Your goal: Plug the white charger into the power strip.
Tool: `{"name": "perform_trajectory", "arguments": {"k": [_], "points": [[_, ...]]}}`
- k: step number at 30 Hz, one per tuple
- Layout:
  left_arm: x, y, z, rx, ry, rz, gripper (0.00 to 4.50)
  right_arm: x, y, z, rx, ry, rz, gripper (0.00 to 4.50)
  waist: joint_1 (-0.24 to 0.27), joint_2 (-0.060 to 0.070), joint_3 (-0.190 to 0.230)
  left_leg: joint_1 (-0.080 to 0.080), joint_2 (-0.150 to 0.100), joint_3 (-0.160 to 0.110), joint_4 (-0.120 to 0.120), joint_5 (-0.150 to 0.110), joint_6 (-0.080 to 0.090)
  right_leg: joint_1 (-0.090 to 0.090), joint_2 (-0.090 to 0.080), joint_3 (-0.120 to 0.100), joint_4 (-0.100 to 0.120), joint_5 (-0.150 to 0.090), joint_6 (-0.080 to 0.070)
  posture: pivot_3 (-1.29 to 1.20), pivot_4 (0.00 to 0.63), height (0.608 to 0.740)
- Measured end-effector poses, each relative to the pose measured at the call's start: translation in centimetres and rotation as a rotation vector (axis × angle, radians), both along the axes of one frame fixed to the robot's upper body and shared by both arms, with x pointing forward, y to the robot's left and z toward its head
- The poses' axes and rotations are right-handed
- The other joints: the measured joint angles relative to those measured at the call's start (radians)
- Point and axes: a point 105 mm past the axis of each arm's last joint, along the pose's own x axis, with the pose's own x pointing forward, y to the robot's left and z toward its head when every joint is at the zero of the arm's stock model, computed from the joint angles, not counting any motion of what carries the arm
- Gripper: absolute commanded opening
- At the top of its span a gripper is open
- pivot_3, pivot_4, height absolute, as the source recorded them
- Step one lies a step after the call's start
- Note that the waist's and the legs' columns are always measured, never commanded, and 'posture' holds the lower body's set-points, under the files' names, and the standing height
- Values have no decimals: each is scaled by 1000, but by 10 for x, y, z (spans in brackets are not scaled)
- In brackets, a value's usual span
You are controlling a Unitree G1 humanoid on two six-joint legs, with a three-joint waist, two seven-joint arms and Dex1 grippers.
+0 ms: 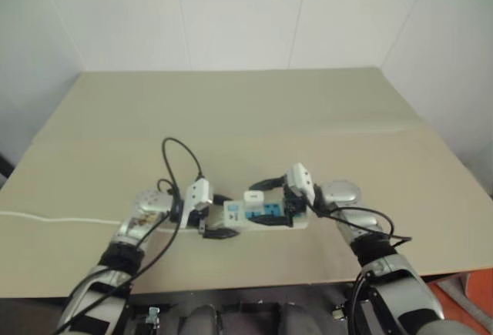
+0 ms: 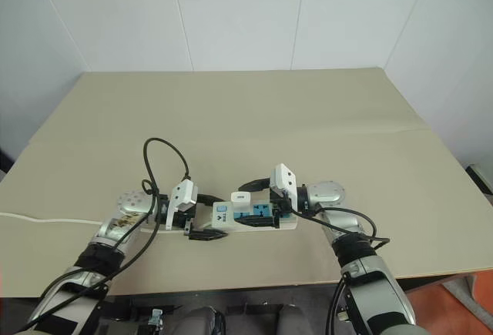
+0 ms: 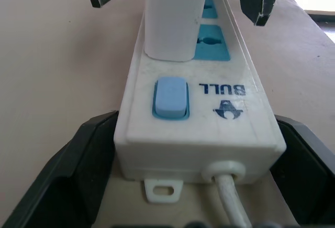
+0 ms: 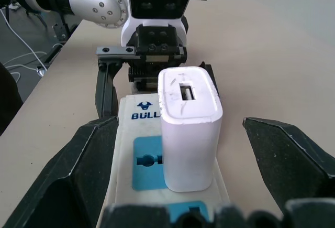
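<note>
The white charger (image 4: 188, 128) stands upright in the power strip (image 2: 254, 216), seated in the socket next to the blue switch (image 3: 169, 98), its port face turned up and its long axis vertical. The strip lies flat on the bench (image 1: 246, 119), near the front edge, its long axis running from nine to three o'clock in the head views, the cord (image 1: 54, 218) leaving the switch end toward nine. The right pincer (image 4: 196, 157) comes in from three o'clock, pointing along the strip toward the charger, its fingers (image 4: 78, 154) spread wide on either side of the block and touching neither face. The left pincer (image 3: 196, 160) sits at the cord end, at nine o'clock from the charger, its fingers (image 3: 78, 154) apart and flanking the strip's end walls, with no clear contact. The right arm is the nearer one to the charger. To judge by how it sits, the plug looks fully home, so any coming move would be a retreat along the strip's axis toward three o'clock.
</note>
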Motion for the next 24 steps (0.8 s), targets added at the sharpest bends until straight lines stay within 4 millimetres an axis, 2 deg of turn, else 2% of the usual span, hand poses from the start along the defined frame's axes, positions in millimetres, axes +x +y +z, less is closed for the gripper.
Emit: {"name": "perform_trajectory", "arguments": {"k": [6,8,13,20,24], "points": [[-11,11,33,-19,-51,-58,4460,-3,-11,6,-14,-45,-13,4500,4,0,0,-6,0,0,0,0,0,-4,0,-1,-2,0,0,0,150,740],[-21,20,38,-14,-37,-88,4460,-3,-32,9,-37,-48,-58,4500,8,1,1,-12,0,0,0,0,0,-9,-1,-1,-3,0,0,0,150,740],[-29,28,48,-32,-9,-100,4460,-10,-76,16,-101,-40,-146,4500,16,3,4,-22,0,0,0,0,1,-19,0,-2,-4,0,0,0,150,740],[-24,42,56,-18,-30,-70,4460,-18,-128,61,-113,-118,-268,4500,15,3,6,-24,0,7,0,0,1,-21,0,-2,-5,0,0,0,150,740],[-16,52,62,-11,-32,-39,4460,-27,-155,73,-138,-118,-339,4500,19,2,6,-25,0,7,1,-1,1,-21,0,-2,-6,0,0,0,150,740]]}}
